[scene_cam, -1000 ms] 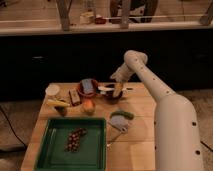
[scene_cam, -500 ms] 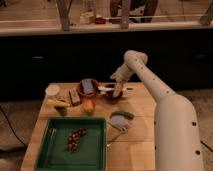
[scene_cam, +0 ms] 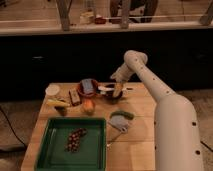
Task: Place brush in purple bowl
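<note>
The purple bowl (scene_cam: 113,95) is small and dark and stands at the back middle of the wooden table (scene_cam: 140,107). My gripper (scene_cam: 116,84) hangs right over the bowl, at the end of the white arm (scene_cam: 150,85) that reaches in from the right. A pale, yellowish object that looks like the brush (scene_cam: 118,90) sits in or just above the bowl, under the gripper. I cannot tell whether the gripper holds it.
A red bowl with a blue object (scene_cam: 89,87) stands left of the purple bowl. Nearby are a white cup (scene_cam: 52,90), a banana (scene_cam: 57,103), an orange (scene_cam: 88,106) and a brown block (scene_cam: 75,96). A green tray (scene_cam: 55,147) with grapes (scene_cam: 76,140) fills the front left. A white cloth with a green item (scene_cam: 121,120) lies in the middle.
</note>
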